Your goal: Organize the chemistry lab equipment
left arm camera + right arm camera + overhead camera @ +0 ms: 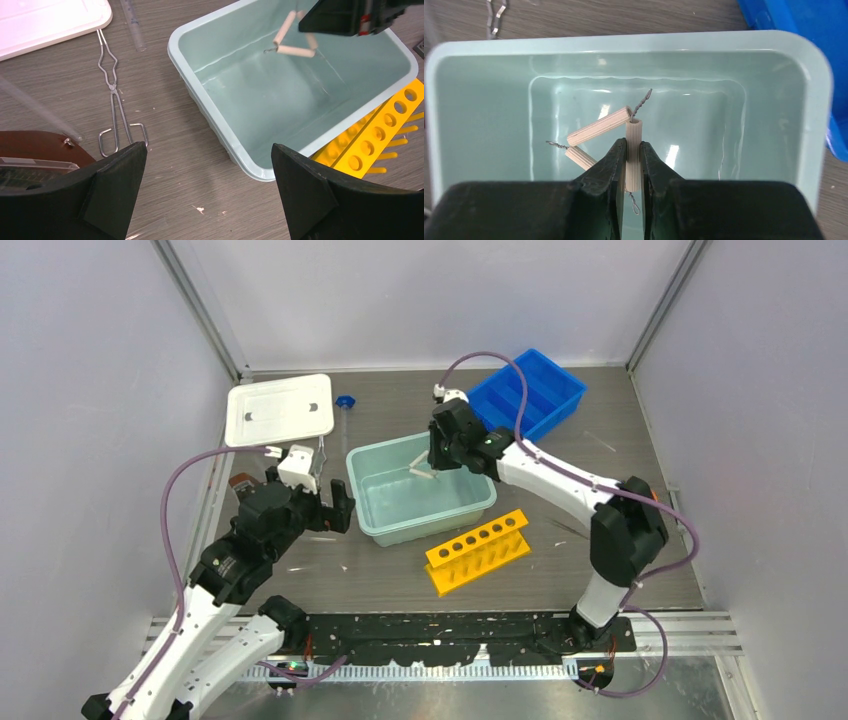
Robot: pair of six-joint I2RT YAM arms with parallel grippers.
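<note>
My right gripper [432,455] [633,145] is shut on one beige tube of the wire triangle [596,127] and holds it just inside the pale teal tub [420,532]. The triangle also shows in the left wrist view [292,49] and the top view [422,468]. Silvery tongs [114,95] lie on the table left of the tub [220,130]. The clear tube [132,22] lies beyond them, its blue cap [345,401] by the white lid. My left gripper [325,510] [207,150] is open and empty above the table at the tub's near left corner.
A white lid [280,410] lies at the back left. A blue divided tray [527,392] stands at the back right. A yellow test tube rack [478,550] lies in front of the tub. A brown object [30,145] sits by my left gripper.
</note>
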